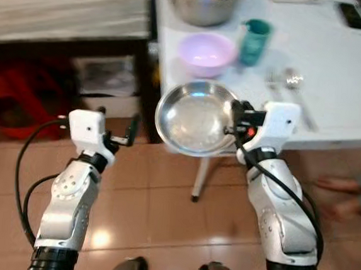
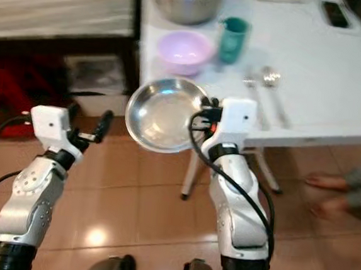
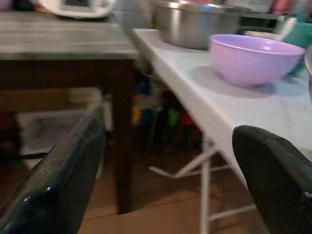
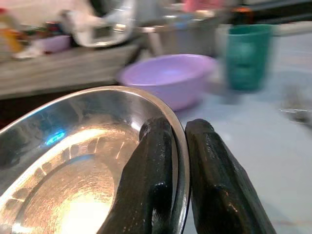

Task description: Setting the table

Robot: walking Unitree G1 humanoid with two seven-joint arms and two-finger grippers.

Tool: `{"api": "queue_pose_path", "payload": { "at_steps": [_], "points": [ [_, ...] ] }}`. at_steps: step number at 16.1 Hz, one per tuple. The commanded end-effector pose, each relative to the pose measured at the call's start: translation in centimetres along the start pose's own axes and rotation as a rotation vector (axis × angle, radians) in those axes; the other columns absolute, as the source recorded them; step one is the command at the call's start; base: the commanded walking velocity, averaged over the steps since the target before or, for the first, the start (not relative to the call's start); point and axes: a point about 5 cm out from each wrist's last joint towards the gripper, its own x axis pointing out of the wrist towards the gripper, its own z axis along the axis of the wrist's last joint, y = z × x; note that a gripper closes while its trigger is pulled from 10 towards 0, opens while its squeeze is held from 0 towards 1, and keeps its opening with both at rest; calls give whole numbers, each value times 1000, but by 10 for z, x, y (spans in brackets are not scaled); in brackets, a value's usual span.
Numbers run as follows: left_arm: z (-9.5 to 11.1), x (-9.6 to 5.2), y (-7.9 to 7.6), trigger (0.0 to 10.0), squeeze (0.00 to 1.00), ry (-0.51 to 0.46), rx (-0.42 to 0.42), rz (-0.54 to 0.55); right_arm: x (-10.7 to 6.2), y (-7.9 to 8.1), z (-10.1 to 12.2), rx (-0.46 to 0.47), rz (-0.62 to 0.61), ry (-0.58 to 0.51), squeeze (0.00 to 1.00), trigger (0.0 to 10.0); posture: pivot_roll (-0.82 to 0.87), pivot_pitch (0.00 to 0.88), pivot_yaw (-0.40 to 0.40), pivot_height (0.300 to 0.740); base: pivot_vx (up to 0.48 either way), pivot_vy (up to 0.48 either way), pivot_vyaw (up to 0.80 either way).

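The right gripper [image 4: 178, 161] pinches the steel plate [image 1: 194, 118] by its rim, held at the white surface's [image 1: 344, 73] near edge, before the purple bowl [image 1: 206, 52]. That thin hold could slip, dropping it floorward. The left gripper [image 3: 170, 180] is open, idle.

Head eyes look forward and down over both my arms, table edge [image 1: 332, 132] ahead of pincers, floor below. Left wrist camera sights low along my left pincer [image 3: 168, 180] toward purple bowl [image 3: 253, 58], table at rim height. Right wrist camera sits close behind right pincer [image 4: 179, 146], facing same bowl beyond steel plate [image 4: 73, 165].
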Motion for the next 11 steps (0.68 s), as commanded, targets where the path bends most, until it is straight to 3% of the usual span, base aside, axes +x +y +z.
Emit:
{"api": "queue_pose_path", "payload": {
  "at_steps": [1,11],
  "points": [
    [-3,0,-5,10000,0,7,3,-8,-3,-8,6,-16,-28,-31,0,10000,-155,206,42,740,0,409,0],
    [-7,3,-9,10000,0,7,3,16,-2,-7,5,-27,-19,-38,0,10000,-157,199,46,740,0,418,0]
  ]
}}
